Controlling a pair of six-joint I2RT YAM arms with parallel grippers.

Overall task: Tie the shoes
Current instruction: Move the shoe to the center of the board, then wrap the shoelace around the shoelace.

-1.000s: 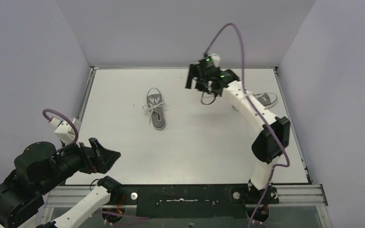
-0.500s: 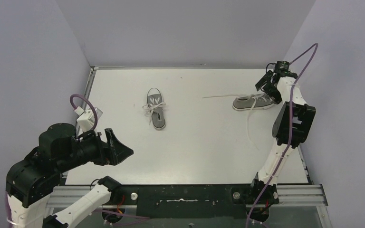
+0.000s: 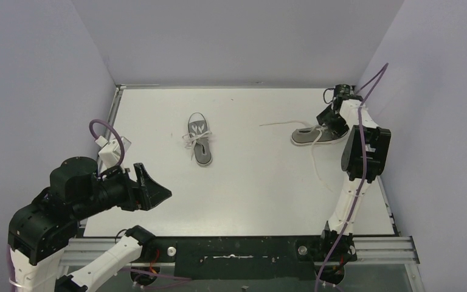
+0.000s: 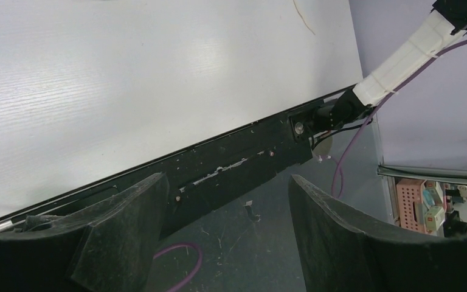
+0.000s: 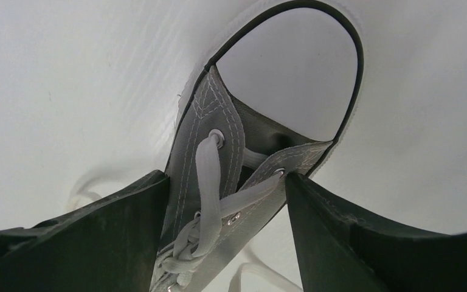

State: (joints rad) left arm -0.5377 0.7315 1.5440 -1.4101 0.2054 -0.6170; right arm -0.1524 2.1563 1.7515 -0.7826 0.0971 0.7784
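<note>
Two grey canvas shoes lie on the white table (image 3: 249, 188). The left shoe (image 3: 199, 139) lies mid-table with its white laces bunched across its middle. The right shoe (image 3: 309, 135) lies at the far right, and its loose white laces (image 3: 318, 159) trail across the table. My right gripper (image 3: 325, 126) is down on this shoe. In the right wrist view the gripper (image 5: 225, 179) is open, with its jaws on either side of the shoe's laced upper (image 5: 202, 118). My left gripper (image 3: 153, 193) is open and empty above the near left of the table, and it also shows in the left wrist view (image 4: 225, 182).
Lilac walls close in the table at the left, back and right. A black rail (image 3: 237, 250) runs along the near edge between the arm bases. The right arm (image 3: 357, 159) stands along the right edge, and its base shows in the left wrist view (image 4: 395, 64).
My right arm has swung from the back centre to the far right and come down over the right shoe. That shoe has shifted slightly left. My left arm has moved a little sideways, then held still.
</note>
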